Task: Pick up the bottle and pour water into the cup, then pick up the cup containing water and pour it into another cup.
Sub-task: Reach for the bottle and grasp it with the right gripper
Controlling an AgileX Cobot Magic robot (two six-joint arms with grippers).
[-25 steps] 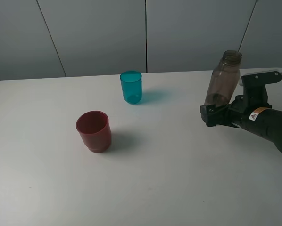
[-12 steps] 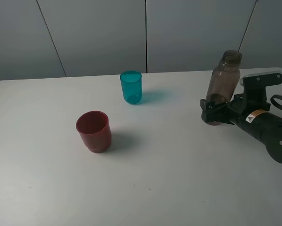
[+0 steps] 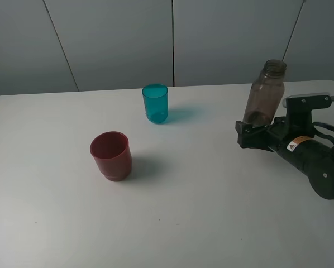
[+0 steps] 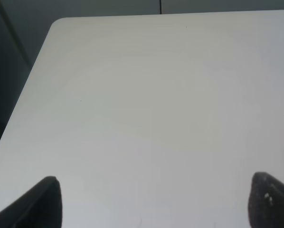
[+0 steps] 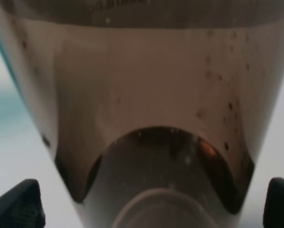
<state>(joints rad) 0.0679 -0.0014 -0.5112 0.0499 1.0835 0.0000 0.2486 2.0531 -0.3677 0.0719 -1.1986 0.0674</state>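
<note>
My right gripper has its jaws spread either side of the tinted bottle, apparently without touching it; teal tumbler and red cup stand well beyond them. My left gripper gapes wide over the table.

R pincer sank lower, nearer bottle.

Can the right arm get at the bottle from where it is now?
Likely yes. The right gripper is open and sits low at the base of the bottle. The wrist view shows a fingertip on each side of it, and nothing stands between them.
</note>
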